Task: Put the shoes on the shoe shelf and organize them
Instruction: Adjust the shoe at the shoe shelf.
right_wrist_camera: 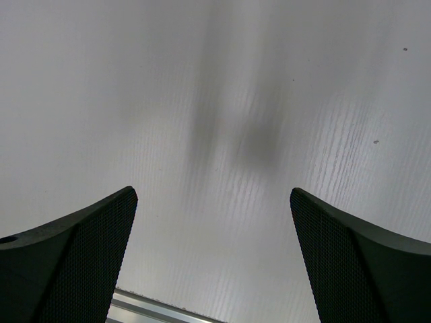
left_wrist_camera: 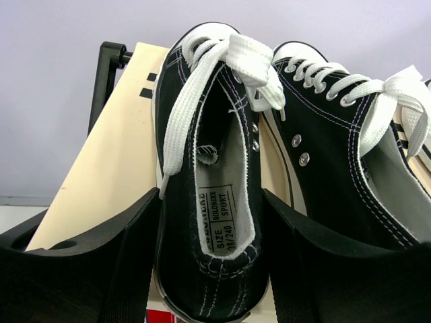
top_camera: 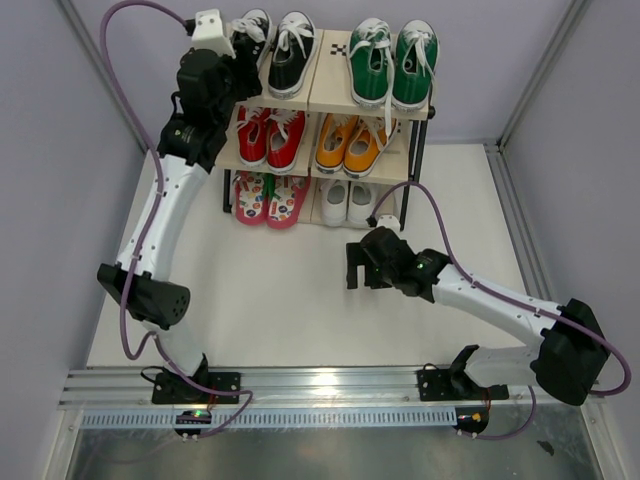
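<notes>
Shoe shelf (top_camera: 333,60) on white table (top_camera: 300,310); lilac walls (top_camera: 50,150)

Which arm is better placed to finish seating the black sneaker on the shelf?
Left. The left gripper clamps the black sneaker at its heel on the shoe shelf. The right gripper hangs open over the table, far off.

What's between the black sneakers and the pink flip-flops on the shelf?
The red lace-up pair sits on the middle board, below the black sneakers and above the flip-flops. The top view shows it.
</notes>
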`<action>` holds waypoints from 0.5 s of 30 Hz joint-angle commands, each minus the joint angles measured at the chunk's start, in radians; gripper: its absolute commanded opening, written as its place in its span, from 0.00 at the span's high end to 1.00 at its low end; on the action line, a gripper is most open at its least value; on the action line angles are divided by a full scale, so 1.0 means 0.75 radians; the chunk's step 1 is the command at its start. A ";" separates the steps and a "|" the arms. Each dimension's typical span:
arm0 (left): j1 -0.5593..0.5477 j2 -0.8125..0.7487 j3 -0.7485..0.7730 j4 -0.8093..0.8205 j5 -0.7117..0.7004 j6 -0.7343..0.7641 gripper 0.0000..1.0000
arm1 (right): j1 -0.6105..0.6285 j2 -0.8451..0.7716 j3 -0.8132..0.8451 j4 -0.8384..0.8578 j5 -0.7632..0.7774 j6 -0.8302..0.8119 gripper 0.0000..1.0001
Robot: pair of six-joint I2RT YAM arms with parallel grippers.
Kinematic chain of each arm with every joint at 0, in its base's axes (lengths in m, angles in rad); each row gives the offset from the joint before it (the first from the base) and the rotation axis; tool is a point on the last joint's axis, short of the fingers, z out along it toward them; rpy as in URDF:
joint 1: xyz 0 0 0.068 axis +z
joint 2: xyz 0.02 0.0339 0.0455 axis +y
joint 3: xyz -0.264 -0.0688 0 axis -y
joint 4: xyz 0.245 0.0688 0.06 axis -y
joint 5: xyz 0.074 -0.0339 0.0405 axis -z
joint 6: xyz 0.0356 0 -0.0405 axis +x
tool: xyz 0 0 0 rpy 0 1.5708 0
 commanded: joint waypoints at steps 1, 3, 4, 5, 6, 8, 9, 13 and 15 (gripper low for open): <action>-0.038 0.022 0.086 0.021 0.025 -0.038 0.67 | -0.001 -0.061 -0.016 0.043 0.020 0.019 0.01; -0.044 0.042 0.116 0.013 0.003 -0.044 0.66 | 0.001 -0.078 -0.026 0.049 0.022 0.015 0.00; -0.048 0.049 0.123 0.011 -0.006 -0.046 0.66 | -0.001 -0.082 -0.030 0.049 0.022 0.015 0.00; -0.054 0.053 0.131 0.005 -0.012 -0.046 0.66 | 0.001 -0.088 -0.032 0.051 0.027 0.017 0.00; -0.056 0.067 0.139 -0.001 -0.020 -0.048 0.65 | -0.001 -0.094 -0.041 0.053 0.031 0.017 0.00; -0.062 0.079 0.160 -0.022 -0.036 -0.057 0.64 | -0.001 -0.110 -0.051 0.055 0.035 0.023 0.01; -0.065 0.083 0.162 -0.026 -0.049 -0.059 0.63 | -0.001 -0.117 -0.063 0.061 0.037 0.023 0.00; -0.077 0.089 0.164 -0.034 -0.079 -0.073 0.59 | -0.001 -0.139 -0.086 0.068 0.037 0.021 0.00; -0.085 0.089 0.162 -0.034 -0.087 -0.081 0.59 | -0.001 -0.147 -0.094 0.068 0.039 0.013 0.01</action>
